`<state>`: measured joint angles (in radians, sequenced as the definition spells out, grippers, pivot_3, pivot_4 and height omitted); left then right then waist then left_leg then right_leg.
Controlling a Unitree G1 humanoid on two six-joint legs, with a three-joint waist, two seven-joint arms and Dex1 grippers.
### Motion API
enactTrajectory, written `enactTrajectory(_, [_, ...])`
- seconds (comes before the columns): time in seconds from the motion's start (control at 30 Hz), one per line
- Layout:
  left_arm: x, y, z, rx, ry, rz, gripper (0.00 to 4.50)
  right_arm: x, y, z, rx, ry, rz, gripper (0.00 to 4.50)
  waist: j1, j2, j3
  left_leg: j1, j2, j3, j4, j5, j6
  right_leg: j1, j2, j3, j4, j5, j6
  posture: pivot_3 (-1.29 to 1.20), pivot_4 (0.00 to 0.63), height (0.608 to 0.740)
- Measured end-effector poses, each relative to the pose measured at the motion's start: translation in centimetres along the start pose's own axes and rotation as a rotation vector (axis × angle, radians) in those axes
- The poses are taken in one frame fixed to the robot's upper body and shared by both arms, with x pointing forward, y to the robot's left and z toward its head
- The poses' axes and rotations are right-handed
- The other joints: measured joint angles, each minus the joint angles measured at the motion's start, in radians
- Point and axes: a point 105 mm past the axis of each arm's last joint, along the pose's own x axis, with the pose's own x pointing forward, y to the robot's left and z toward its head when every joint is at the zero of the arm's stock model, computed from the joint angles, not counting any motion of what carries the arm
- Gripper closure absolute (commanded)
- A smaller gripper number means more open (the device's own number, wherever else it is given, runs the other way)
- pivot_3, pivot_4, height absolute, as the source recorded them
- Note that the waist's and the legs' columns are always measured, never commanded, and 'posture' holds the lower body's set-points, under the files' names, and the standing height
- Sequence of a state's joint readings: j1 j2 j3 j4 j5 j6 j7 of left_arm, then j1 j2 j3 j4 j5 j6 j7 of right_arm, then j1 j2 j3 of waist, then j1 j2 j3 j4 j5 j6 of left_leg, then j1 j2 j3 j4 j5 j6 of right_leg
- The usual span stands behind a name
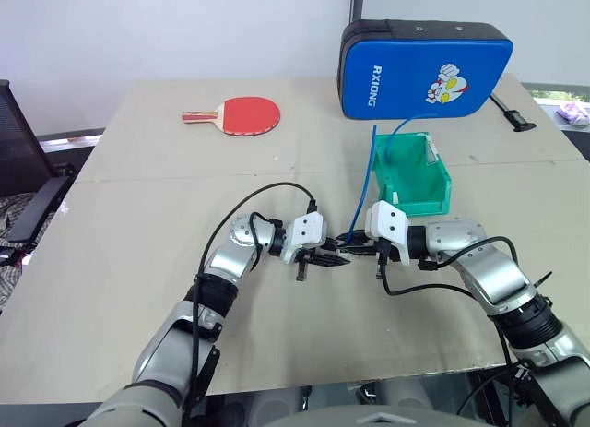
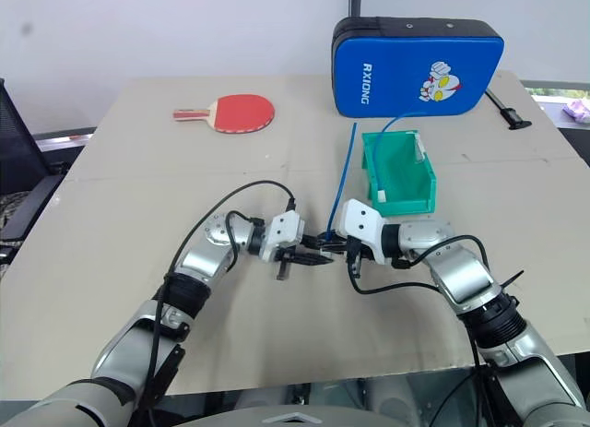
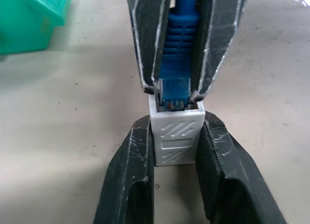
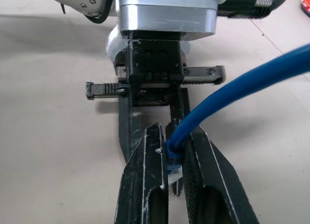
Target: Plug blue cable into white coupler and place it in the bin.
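Head view: left gripper (image 1: pixel 334 258) and right gripper (image 1: pixel 355 249) meet tip to tip above bare near table (image 1: pixel 138 224); bin (image 1: pixel 411 174) just beyond, slightly right of centre. Left wrist view: fingers (image 3: pixel 130 175) flank white coupler (image 3: pixel 175 137), plug just at its mouth. Right wrist view: fingers (image 4: pixel 145 185) clamp blue cable (image 4: pixel 232 86).

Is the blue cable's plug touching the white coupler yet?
Touching. The left wrist view shows the blue cable plug's tip just at the white coupler socket mouth, with most of the plug still outside.
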<state>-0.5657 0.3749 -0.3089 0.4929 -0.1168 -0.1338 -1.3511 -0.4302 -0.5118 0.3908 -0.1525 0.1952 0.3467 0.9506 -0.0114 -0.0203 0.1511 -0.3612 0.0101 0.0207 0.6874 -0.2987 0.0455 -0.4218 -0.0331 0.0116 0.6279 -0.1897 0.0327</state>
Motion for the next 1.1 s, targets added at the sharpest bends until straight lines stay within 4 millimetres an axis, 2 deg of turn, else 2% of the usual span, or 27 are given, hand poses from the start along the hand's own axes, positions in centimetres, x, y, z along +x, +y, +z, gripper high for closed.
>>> enactTrajectory(0.13, [-0.4, -0.8, -0.2, -0.051, -0.023, 0.040, 0.10, -0.3, -0.3, 0.0, 0.063, -0.041, -0.049, 4.50, -0.001, 0.000, 0.000, 0.000, 0.001, 0.000, 0.000, 0.000, 0.000, 0.000, 0.000, 0.000, 0.000, 0.002, 0.003, 0.00, 0.150, 0.740])
enactTrajectory(0.3, [-2.8, -2.7, -0.7, -0.140, -0.039, 0.151, 0.10, -2.0, 0.1, 0.0, 0.201, -0.089, -0.129, 4.50, 0.001, 0.001, 0.001, -0.002, 0.002, -0.001, -0.001, 0.000, 0.000, -0.002, -0.002, 0.000, 0.000, 0.002, 0.003, 0.00, 0.150, 0.740])
enactTrajectory(0.4, [-3.6, -2.9, -0.2, -0.189, -0.089, 0.271, 0.10, -4.0, 0.2, 1.8, 0.272, -0.167, -0.180, 4.50, 0.005, 0.001, 0.002, -0.008, 0.001, -0.001, -0.001, 0.000, 0.000, -0.007, -0.006, 0.000, -0.001, 0.002, 0.003, 0.00, 0.150, 0.740])
enactTrajectory(0.43, [-3.8, -2.9, 0.3, -0.202, -0.119, 0.311, 0.10, -5.0, 0.0, 3.2, 0.274, -0.207, -0.207, 4.50, 0.006, 0.001, 0.002, -0.009, 0.001, -0.001, -0.001, 0.000, 0.000, -0.007, -0.007, 0.000, -0.001, 0.002, 0.003, 0.00, 0.150, 0.740])
enactTrajectory(0.53, [-4.2, -2.8, 2.5, -0.191, -0.206, 0.386, 0.10, -7.3, -0.3, 5.3, 0.273, -0.256, -0.262, 4.50, 0.008, 0.001, 0.002, -0.009, 0.001, -0.001, -0.001, 0.000, 0.000, -0.007, -0.011, 0.000, -0.001, 0.002, 0.003, 0.00, 0.150, 0.740])
enactTrajectory(0.63, [-4.8, -3.3, 3.8, -0.197, -0.252, 0.428, 0.10, -9.5, -1.1, 5.8, 0.315, -0.270, -0.331, 4.50, 0.007, 0.001, 0.002, -0.009, 0.001, -0.001, -0.002, 0.000, 0.000, -0.007, -0.010, 0.000, -0.001, 0.002, 0.003, 0.00, 0.150, 0.740])
enactTrajectory(0.77, [-5.0, -3.8, 5.0, -0.206, -0.292, 0.467, 0.10, -12.2, -3.5, 5.7, 0.327, -0.176, -0.445, 4.50, 0.003, 0.002, 0.003, -0.008, 0.000, 0.001, -0.002, 0.000, 0.000, -0.007, -0.005, 0.000, -0.002, 0.000, 0.000, 0.00, 0.150, 0.740])
enactTrajectory(0.9, [-5.2, -3.8, 5.7, -0.214, -0.319, 0.503, 0.10, -14.5, -7.7, 5.3, 0.394, -0.046, -0.524, 4.50, -0.003, 0.001, 0.004, -0.007, 0.000, 0.003, -0.002, 0.000, 0.000, -0.007, -0.003, 0.003, -0.002, 0.000, 0.000, 0.00, 0.150, 0.740])
enactTrajectory(1.0, [-5.2, -3.8, 5.6, -0.220, -0.332, 0.521, 0.10, -14.0, -11.4, 3.9, 0.464, 0.025, -0.540, 4.50, -0.008, 0.001, 0.004, -0.005, 0.000, 0.004, -0.002, 0.000, 0.000, -0.007, 0.000, 0.004, -0.001, 0.000, -0.001, 0.00, 0.150, 0.740])
enactTrajectory(1.03, [-5.1, -3.8, 5.7, -0.218, -0.338, 0.525, 0.10, -13.9, -12.0, 3.2, 0.488, 0.039, -0.546, 4.50, -0.007, 0.001, 0.004, -0.006, 0.000, 0.004, -0.003, 0.000, 0.000, -0.007, 0.000, 0.004, -0.001, 0.000, -0.001, 0.00, 0.150, 0.740])
enactTrajectory(1.07, [-5.2, -3.8, 5.7, -0.218, -0.341, 0.529, 0.02, -13.6, -12.4, 2.8, 0.500, 0.047, -0.541, 3.90, -0.007, 0.001, 0.004, -0.006, 0.001, 0.004, -0.003, 0.000, 0.000, -0.007, 0.000, 0.004, -0.001, 0.000, -0.001, 0.00, 0.150, 0.740])
enactTrajectory(1.1, [-5.2, -3.8, 5.7, -0.218, -0.345, 0.535, 0.02, -13.2, -13.2, 1.0, 0.541, 0.083, -0.540, 3.56, -0.001, 0.001, 0.004, -0.009, 0.001, 0.002, -0.004, 0.000, 0.000, -0.010, 0.000, 0.003, -0.001, 0.001, 0.001, 0.00, 0.150, 0.740])
